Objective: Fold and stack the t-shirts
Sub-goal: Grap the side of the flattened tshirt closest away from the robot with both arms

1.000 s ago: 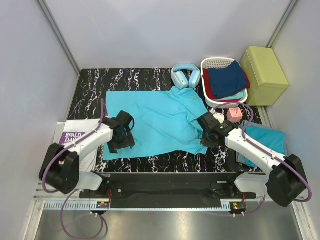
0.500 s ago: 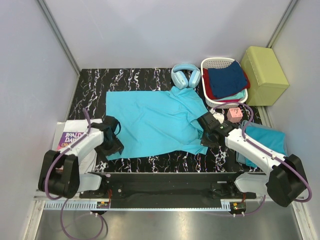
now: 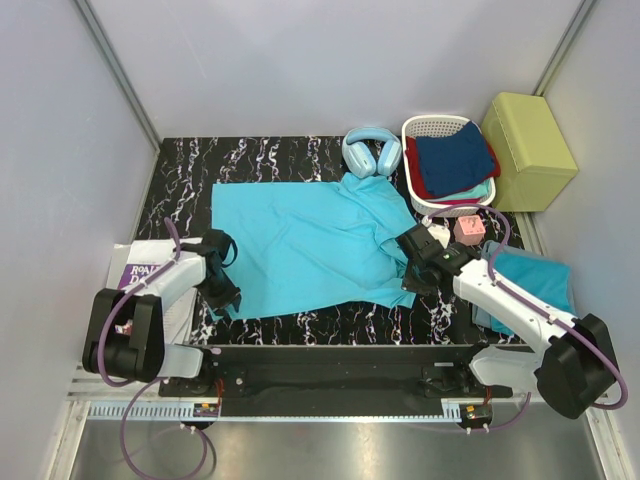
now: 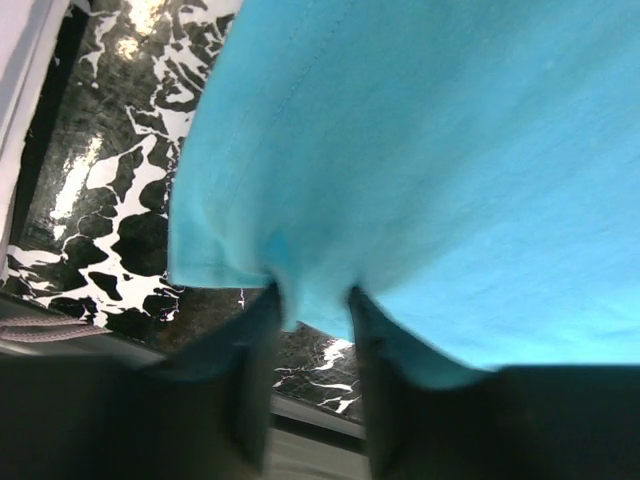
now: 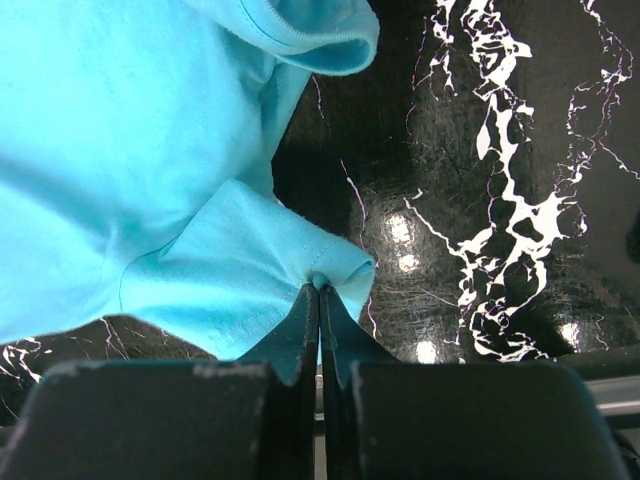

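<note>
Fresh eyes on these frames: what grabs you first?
A turquoise t-shirt spread across the middle of the black marbled table. The right gripper is pinched shut on its near-right sleeve, while the left gripper straddles the near-left hem. A white basket of dark clothes sits far right, beside pale blue headphones.

- The spread turquoise-blue cloth t-shirt [image 3: 300,245] is thin, soft and matt, with a stitched hem along its edges.
- The black, white-veined table [image 3: 260,155] has a glossy, marble-patterned top that throws back bright spots of light.
- The white perforated plastic basket [image 3: 425,128] looks smooth.
- The pale blue headphones [image 3: 372,150] look like smooth plastic with a slight sheen.
- The left tool [image 4: 312,293] and the right tool [image 5: 320,300] have dark, matt, plastic-looking fingers.
- The yellow-green box [image 3: 528,150] has a matt surface.
</note>
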`<state>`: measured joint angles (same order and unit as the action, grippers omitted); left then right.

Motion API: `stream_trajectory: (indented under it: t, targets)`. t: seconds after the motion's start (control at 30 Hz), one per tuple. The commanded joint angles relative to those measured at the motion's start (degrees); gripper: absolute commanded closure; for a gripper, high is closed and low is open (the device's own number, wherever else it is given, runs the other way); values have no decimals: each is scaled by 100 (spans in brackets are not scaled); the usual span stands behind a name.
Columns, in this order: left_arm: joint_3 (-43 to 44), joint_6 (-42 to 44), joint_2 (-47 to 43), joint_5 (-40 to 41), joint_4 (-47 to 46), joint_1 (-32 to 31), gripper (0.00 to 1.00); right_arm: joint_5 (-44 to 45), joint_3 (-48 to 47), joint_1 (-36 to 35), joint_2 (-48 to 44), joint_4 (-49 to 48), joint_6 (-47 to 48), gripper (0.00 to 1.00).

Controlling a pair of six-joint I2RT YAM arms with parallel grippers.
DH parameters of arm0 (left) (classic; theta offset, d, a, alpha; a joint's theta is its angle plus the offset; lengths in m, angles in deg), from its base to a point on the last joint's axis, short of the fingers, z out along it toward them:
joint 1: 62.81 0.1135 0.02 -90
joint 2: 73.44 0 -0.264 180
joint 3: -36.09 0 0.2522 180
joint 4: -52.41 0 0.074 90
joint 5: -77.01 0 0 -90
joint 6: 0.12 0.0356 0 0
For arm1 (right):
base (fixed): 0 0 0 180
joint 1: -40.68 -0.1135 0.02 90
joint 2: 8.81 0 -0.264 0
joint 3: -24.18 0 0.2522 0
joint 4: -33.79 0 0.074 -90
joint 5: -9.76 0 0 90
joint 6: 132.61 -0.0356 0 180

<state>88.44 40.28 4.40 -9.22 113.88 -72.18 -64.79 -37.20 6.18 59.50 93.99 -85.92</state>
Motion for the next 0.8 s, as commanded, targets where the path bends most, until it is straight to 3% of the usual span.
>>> stream_trajectory:
  t: [0.0, 0.13, 0.4, 0.77]
  targets:
    - [-106, 21, 29, -17, -244, 14, 80, 64, -55, -39, -20, -20, -28, 100]
    - [-150, 47, -128, -104, -148, -21, 100, 56, -99, -39, 7, -20, -28, 100]
    - [332, -243, -1007, -52, 581, -934, 100, 82, -230, -48, -371, 497, -204, 100]
    - [1406, -216, -1808, 572, 2006, -1023, 100, 485, -775, -145, -767, 1263, -363, 100]
